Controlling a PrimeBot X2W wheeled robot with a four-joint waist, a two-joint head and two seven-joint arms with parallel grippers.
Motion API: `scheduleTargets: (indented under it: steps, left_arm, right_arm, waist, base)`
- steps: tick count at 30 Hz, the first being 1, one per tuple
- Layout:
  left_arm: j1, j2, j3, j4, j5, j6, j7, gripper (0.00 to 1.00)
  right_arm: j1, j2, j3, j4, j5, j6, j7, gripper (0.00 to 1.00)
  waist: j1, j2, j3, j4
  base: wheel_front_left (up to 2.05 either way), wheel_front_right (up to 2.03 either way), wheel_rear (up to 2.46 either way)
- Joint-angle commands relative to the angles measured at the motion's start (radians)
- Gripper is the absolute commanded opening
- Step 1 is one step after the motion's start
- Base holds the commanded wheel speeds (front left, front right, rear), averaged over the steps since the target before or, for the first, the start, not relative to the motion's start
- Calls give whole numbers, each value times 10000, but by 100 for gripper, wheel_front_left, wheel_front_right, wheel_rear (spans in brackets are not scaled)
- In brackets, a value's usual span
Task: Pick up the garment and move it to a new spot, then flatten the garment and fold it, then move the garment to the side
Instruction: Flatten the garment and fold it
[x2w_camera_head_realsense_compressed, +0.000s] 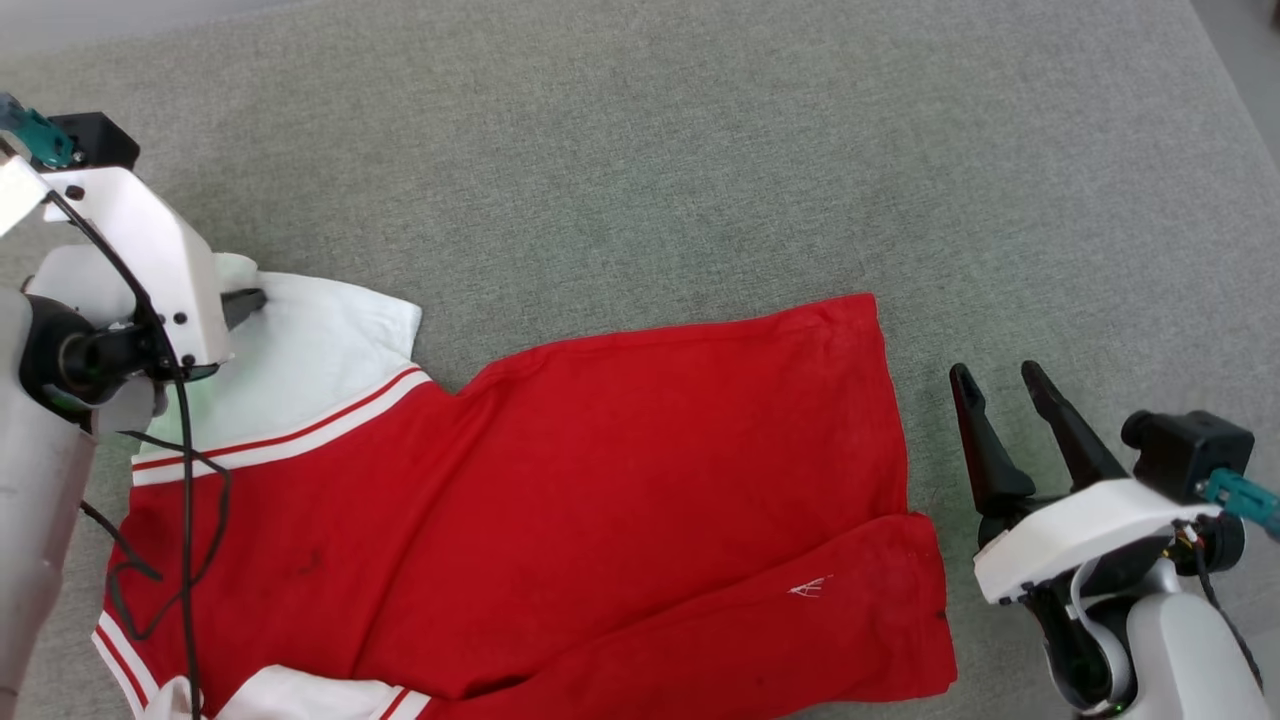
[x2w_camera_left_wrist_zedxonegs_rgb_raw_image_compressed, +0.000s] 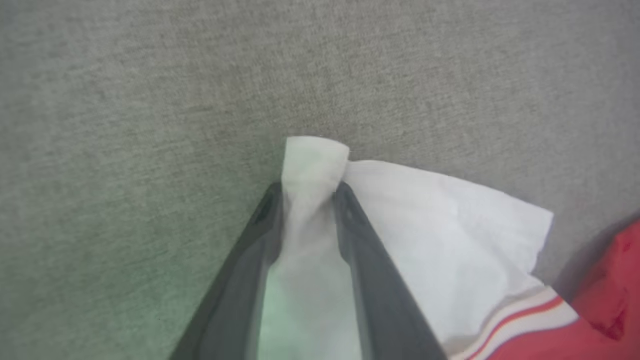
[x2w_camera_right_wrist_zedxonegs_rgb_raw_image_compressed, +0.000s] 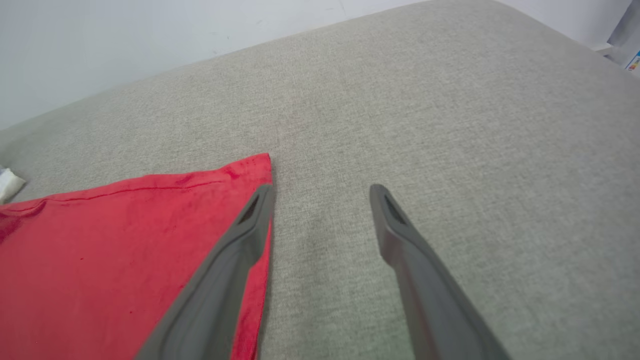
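Observation:
The garment (x2w_camera_head_realsense_compressed: 600, 480) lies spread on the grey cushioned surface, red with a white panel and red-and-white striped trim at its left end. My left gripper (x2w_camera_head_realsense_compressed: 250, 300) is at that white panel's far corner. In the left wrist view its two dark fingers (x2w_camera_left_wrist_zedxonegs_rgb_raw_image_compressed: 307, 192) pinch a bunched fold of the white fabric (x2w_camera_left_wrist_zedxonegs_rgb_raw_image_compressed: 450, 235), whose tip sticks out past the fingertips. My right gripper (x2w_camera_head_realsense_compressed: 997, 372) stands open just right of the garment's right edge. In the right wrist view it (x2w_camera_right_wrist_zedxonegs_rgb_raw_image_compressed: 322, 192) has its left finger over the red hem (x2w_camera_right_wrist_zedxonegs_rgb_raw_image_compressed: 125, 250) and nothing between its fingers.
The grey fabric surface (x2w_camera_head_realsense_compressed: 650, 150) stretches wide beyond the garment. A pale wall (x2w_camera_right_wrist_zedxonegs_rgb_raw_image_compressed: 150, 30) rises behind its far edge. Black cables (x2w_camera_head_realsense_compressed: 185, 500) from my left arm hang over the garment's left part.

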Motion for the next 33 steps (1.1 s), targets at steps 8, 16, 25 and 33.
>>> scheduleTargets:
  steps: [8,16,25,33]
  left_arm:
    - [310,-565,-294,-6,299,-89,-969,0]
    - [-214,-674,-221,-652,555,24,-1582,0]
    - [-169,-1036,-213,-1467,480,30,-2029,0]
    - [33,-996,-181,-1827,458,-11,-2335,0]
  right_arm:
    - [-841,-904,116,169,1005,-9,1454,100]
    - [-1820,-2185,805,425,2242,-9,4648,100]
    - [-2885,-2929,1580,1045,2626,-9,6592,100]
    - [-2780,-2915,2906,2316,3044,9,7857,100]
  waist:
    - [2,-1,-491,371]
    - [2,-1,-638,1208]
    - [2,-1,-119,2133]
    - [2,-1,174,2408]
  base:
    - [0,0,0]
    - [0,0,0]
    - [0,0,0]
    - [0,0,0]
